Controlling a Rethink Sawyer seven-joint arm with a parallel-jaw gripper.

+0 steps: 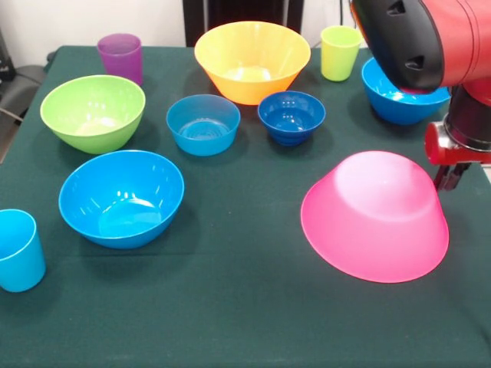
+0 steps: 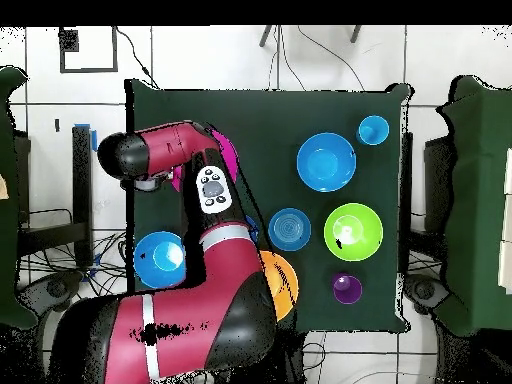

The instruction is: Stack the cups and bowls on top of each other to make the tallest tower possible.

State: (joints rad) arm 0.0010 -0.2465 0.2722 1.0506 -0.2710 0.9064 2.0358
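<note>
The big pink bowl [image 1: 374, 218] is bottom-up at the front right, and a sliver of it shows beside the arm in the overhead view [image 2: 226, 150]. My gripper [image 1: 449, 175] is at its far right rim and looks shut beside it. The big orange bowl [image 1: 252, 61] stands upright at the back. The small dark-blue bowl [image 1: 291, 116] and the small light-blue bowl [image 1: 203, 124] sit in front of it. The green bowl [image 1: 93, 113] and a blue bowl [image 1: 121, 198] are at the left. A second blue bowl [image 1: 399, 100] is behind my arm. Nothing is stacked.
The purple cup [image 1: 120, 55] stands at the back left, the yellow-green cup [image 1: 340, 52] at the back right, and the light-blue cup [image 1: 17, 249] at the left edge. The dark green table [image 1: 230, 322] has bare cloth at the front middle.
</note>
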